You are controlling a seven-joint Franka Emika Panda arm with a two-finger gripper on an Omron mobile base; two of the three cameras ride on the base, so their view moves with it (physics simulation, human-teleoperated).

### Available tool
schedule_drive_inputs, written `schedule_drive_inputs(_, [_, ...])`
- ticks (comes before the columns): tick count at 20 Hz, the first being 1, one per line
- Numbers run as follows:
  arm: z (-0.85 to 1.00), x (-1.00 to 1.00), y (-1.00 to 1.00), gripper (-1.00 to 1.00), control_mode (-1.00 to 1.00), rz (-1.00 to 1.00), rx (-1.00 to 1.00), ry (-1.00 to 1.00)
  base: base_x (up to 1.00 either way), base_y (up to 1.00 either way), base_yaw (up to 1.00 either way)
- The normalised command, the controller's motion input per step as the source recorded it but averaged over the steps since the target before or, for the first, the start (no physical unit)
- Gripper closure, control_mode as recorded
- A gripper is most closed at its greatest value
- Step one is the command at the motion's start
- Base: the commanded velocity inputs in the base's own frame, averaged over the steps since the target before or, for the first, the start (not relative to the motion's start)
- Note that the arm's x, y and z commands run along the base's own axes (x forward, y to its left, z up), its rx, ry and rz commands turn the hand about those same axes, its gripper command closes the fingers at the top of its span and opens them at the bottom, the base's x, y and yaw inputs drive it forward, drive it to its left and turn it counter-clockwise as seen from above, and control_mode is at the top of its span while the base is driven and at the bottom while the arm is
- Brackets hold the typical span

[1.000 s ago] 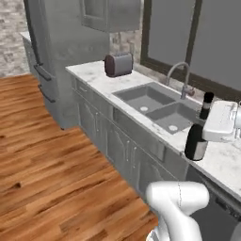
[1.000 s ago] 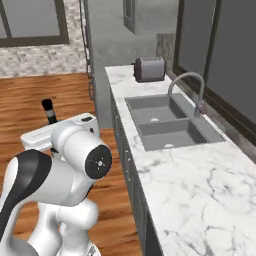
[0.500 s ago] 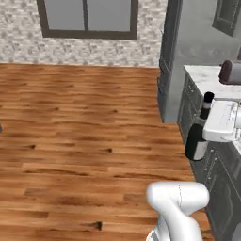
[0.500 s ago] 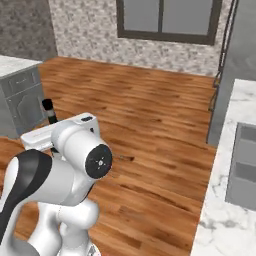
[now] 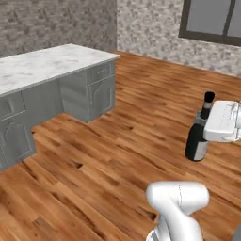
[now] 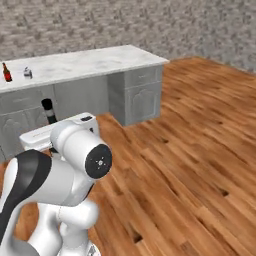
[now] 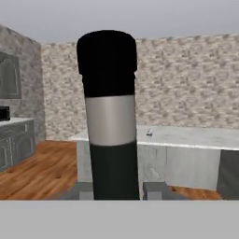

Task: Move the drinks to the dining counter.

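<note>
The gripper was clenched on the upright black wine bottle, which could slip or tip in transit well short of the dining counter.

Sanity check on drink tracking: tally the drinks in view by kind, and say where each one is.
Black wine bottle: 1, held in the gripper, carried above the floor
Red-brown beer bottle: 1, upright on the dining counter
Small pale item beside the beer bottle: 1, too small to identify
Total: 3
</note>
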Motion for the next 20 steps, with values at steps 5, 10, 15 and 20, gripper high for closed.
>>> schedule_drive_inputs(5, [0.00,0.00,0.00,1.00,1.00,0.00,0.00,0.00,1.00,-0.09,0.54])
schedule_drive_inputs(10, [0.00,0.00,0.00,1.00,1.00,0.00,0.00,0.00,1.00,-0.05,0.43])
schedule_drive_inputs(15, [0.00,0.00,0.00,1.00,1.00,0.00,0.00,0.00,1.00,-0.04,0.40])
schedule_drive_inputs(20, [0.00,0.00,0.00,1.00,1.00,0.00,0.00,0.00,1.00,-0.42,0.33])
